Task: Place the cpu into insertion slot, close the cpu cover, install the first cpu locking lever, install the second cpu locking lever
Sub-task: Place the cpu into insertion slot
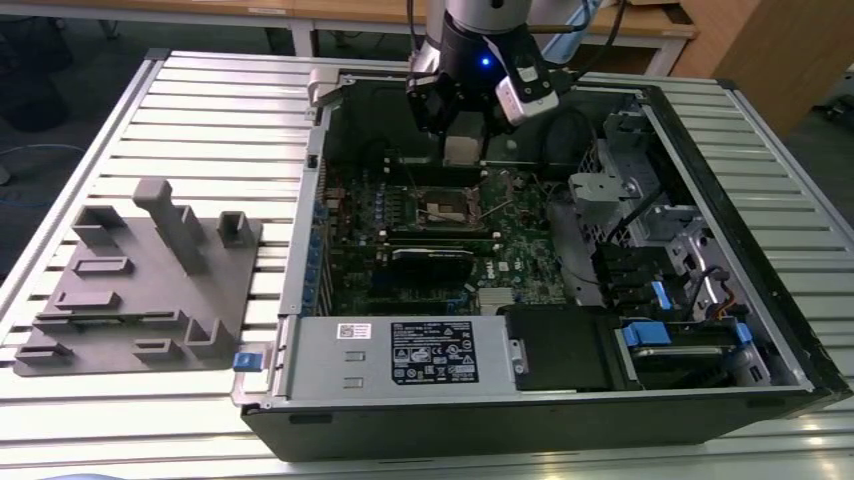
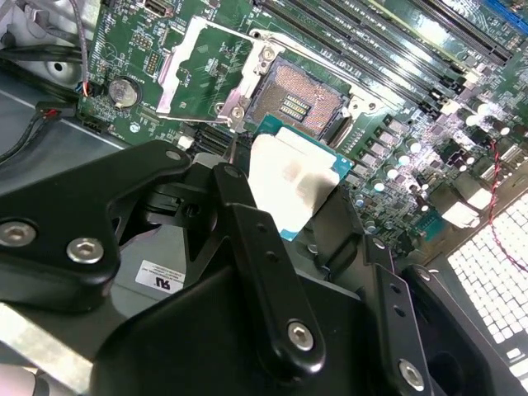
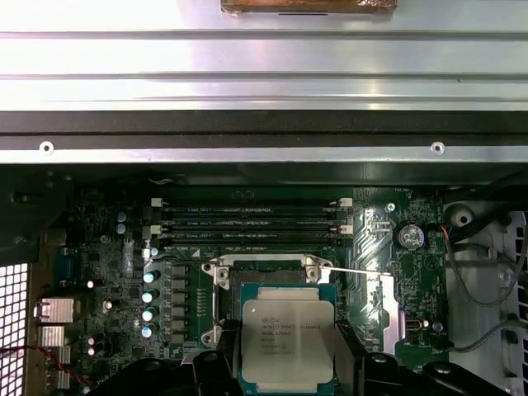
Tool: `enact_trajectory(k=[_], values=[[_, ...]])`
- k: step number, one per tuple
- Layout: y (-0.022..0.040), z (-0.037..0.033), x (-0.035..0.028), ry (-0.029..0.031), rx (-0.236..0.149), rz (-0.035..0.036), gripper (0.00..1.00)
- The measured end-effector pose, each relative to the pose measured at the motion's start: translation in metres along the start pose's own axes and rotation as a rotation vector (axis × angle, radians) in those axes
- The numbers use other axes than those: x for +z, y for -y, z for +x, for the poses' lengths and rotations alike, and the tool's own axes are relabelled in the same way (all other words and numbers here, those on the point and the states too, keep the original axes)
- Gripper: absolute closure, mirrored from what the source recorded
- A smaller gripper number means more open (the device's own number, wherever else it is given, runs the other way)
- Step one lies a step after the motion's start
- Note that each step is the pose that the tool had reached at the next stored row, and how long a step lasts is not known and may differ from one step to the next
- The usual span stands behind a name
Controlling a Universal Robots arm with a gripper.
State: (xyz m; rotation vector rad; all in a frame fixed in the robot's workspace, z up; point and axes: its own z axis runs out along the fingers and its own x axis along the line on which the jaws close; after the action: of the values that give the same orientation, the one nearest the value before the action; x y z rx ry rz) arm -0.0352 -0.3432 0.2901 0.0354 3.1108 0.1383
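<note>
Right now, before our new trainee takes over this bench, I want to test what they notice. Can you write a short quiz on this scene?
1. True or false: the chip already sits in the socket.
2. The cover next to the socket is: A) swung open, B) shut over the socket, C) held by the claw.
3. Fill in: the claw is shut on the ____.

Key: 1 false, the chip is held above the bare socket; 2 A; 3 chip.
</note>
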Motion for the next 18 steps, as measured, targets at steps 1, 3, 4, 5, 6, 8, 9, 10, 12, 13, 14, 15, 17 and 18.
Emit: enact_trajectory(k=[1, 3, 4, 5, 6, 8, 9, 10, 12, 13, 14, 15, 17, 18], values=[[0.0001, 0.0, 0.0005, -0.0001, 0.0, 0.0002, 0.46], [0.0002, 0.0001, 0.0017, -0.0001, 0.0, 0.0003, 0.46], [0.0002, 0.0001, 0.0019, -0.0002, 0.0, 0.0005, 0.46], [0.0002, 0.0001, 0.0019, -0.0002, 0.0, 0.0005, 0.46], [0.0002, 0.0001, 0.0019, -0.0003, 0.0, 0.0006, 0.46], [0.0003, 0.0001, 0.0022, -0.0002, 0.0, 0.0004, 0.46], [0.0002, 0.0001, 0.0026, 0.0, 0.0, 0.0001, 0.46], [0.0003, 0.0001, 0.0031, 0.0, 0.0, 0.0, 0.46], [0.0004, 0.0001, 0.0045, -0.0001, 0.0, 0.0003, 0.46], [0.0006, 0.0002, 0.0056, -0.0001, 0.0, 0.0003, 0.46], [0.0007, 0.0002, 0.007, 0.0, 0.0, 0.0003, 0.46], [0.0008, 0.0003, 0.0087, 0.0, 0.0, 0.0004, 0.46], [0.0012, 0.0004, 0.0123, 0.0, 0.0, 0.0007, 0.46], [0.0013, 0.0004, 0.0143, 0.0, 0.0, 0.0006, 0.46]])
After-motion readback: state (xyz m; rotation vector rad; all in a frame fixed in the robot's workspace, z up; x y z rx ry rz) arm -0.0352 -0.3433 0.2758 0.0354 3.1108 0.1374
